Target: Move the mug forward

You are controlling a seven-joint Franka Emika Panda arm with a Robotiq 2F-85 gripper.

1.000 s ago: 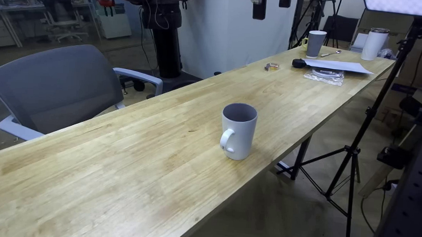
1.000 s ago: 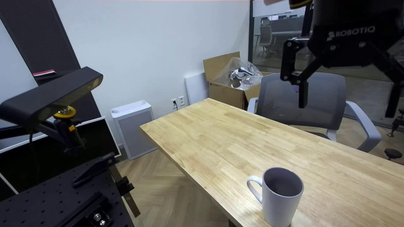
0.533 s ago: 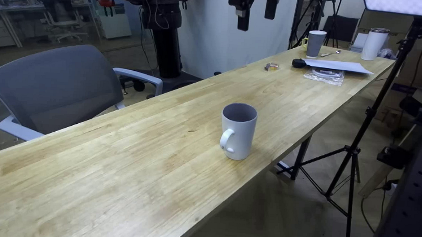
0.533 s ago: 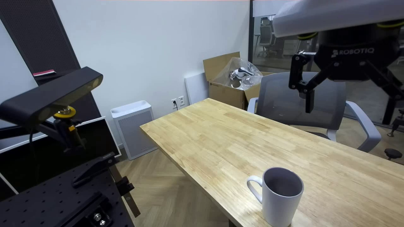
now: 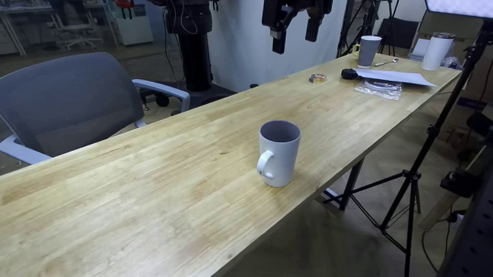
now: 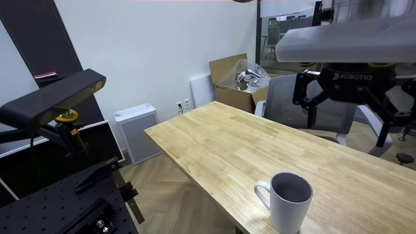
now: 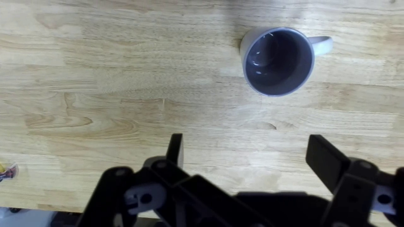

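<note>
The mug (image 7: 277, 61) stands upright on the wooden table (image 7: 104, 107), in the upper right of the wrist view, its handle (image 7: 323, 45) pointing to the right edge. The gripper (image 7: 245, 141) hangs in the frame's lower half, fingers (image 7: 326, 160) spread wide, nothing held, no contact with the mug. Handling, as judged: rigid ceramic, fairly light, surface likely slippery, apt to chip if knocked. Advised hold: opposite sides at mid-height, away from the handle, even pressure.

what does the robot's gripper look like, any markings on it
The gripper is mostly black, with white ROBOTIQ lettering, angular jointed linkages and flat, blocky black fingertips. Above it, yellow bands peek out under a pale grey slab-like part.
</note>
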